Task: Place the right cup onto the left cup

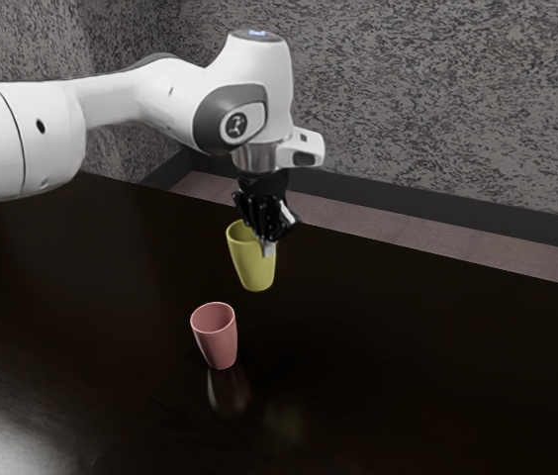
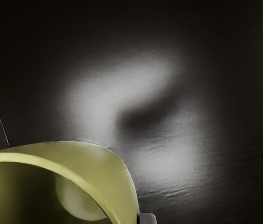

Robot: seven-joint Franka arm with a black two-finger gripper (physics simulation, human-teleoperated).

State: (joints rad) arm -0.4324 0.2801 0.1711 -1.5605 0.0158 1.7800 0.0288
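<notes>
Yellow cup (image 1: 252, 269): in the air above the tabletop (image 1: 418, 376), mouth up, close to upright. Basis: its faint yellowish reflection (image 1: 284, 420) lies well apart from its base. Judged to be the task's right cup, the one to be moved.

Gripper (image 1: 265, 244): jaws closed on the yellow cup at its rim, one pressed to the outer wall; the other presumably goes down inside, though its contact is hidden. Likely reason for a rim pinch: the cup's base and lower wall stay free, so the base can go into another mouth without the jaws arriving first. Cost of this hold: the weight hangs to one side, so the cup may tilt or swivel if it touches something off-centre.

Pink cup (image 1: 221, 342): upright on the tabletop, mouth open upward, nothing in it that can be made out. Its reflection (image 1: 228, 390) meets its base. Taken as the left cup, the receiver; standing this way it offers an opening for the taper of the other.

Step in hand, judged: carrying. The cups are apart, no stacking so far. Next: bring the yellow base over the pink mouth, centre, lower gently, then release. Main risk: catching the pink rim and tipping that cup.
</notes>
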